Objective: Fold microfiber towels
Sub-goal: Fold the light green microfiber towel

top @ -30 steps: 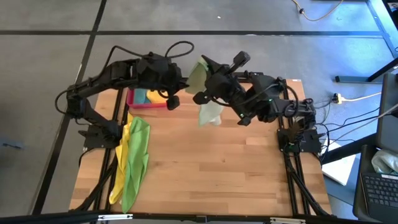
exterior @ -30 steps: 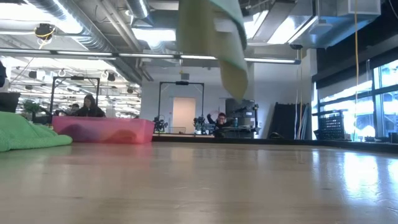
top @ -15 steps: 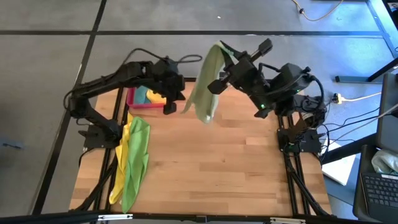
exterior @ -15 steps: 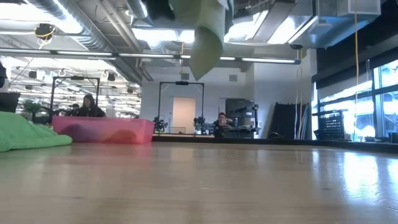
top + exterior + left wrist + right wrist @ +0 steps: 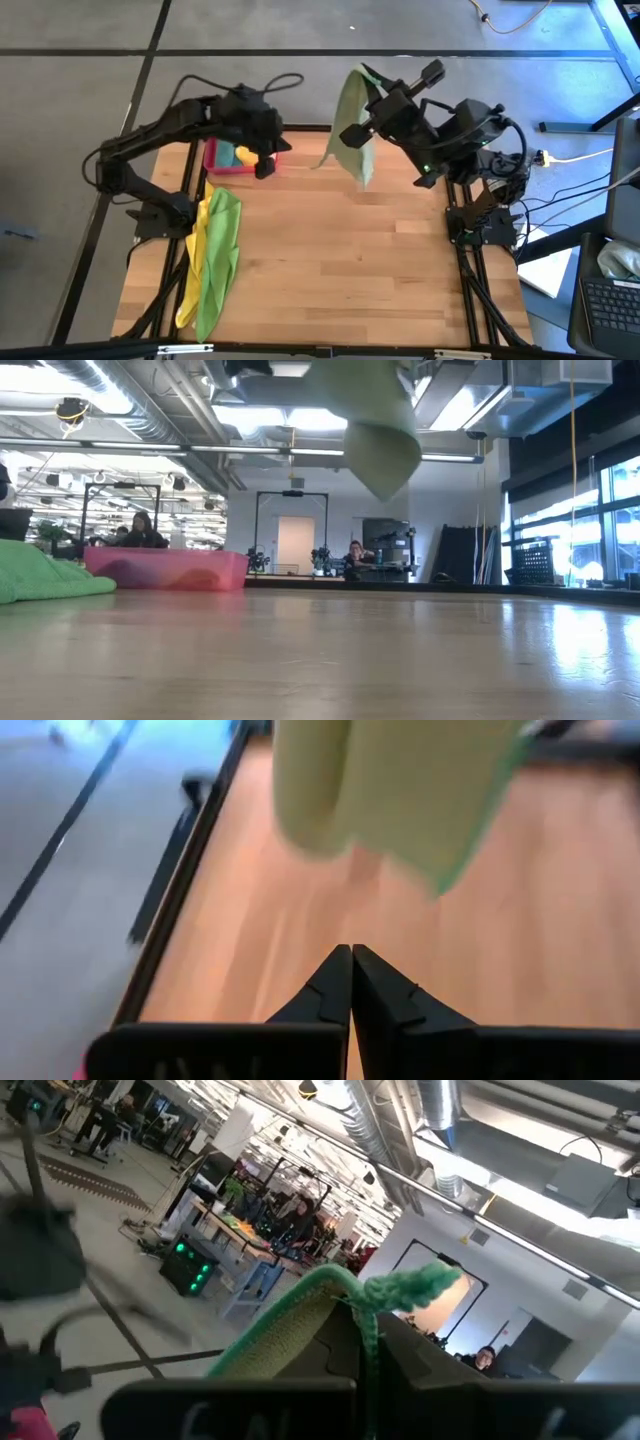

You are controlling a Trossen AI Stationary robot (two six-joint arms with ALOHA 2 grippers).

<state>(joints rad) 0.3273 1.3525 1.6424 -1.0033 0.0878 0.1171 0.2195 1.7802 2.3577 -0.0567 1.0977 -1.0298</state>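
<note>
Wooden plank desk (image 5: pixel 330 260), concrete floor around. Right hand (image 5: pixel 352 132) clamped on pale olive-green towel (image 5: pixel 352 125), soft thin cloth hanging lengthwise downward above desk, right of pink tray (image 5: pixel 222 166). Left hand (image 5: pixel 265 168), fingers together, empty, beside tray. Green and yellow towels (image 5: pixel 212 255) bunched below tray.

A pale wooden plank tabletop (image 5: pixel 340 260) stands on a grey floor (image 5: pixel 70 90) crossed by dark lines. Beyond it opens a large workshop hall with silver ceiling ducts (image 5: pixel 120 405), strip lights (image 5: pixel 250 415), tall windows (image 5: pixel 600 520) on one side, and seated people (image 5: pixel 143 530) at distant desks.
</note>
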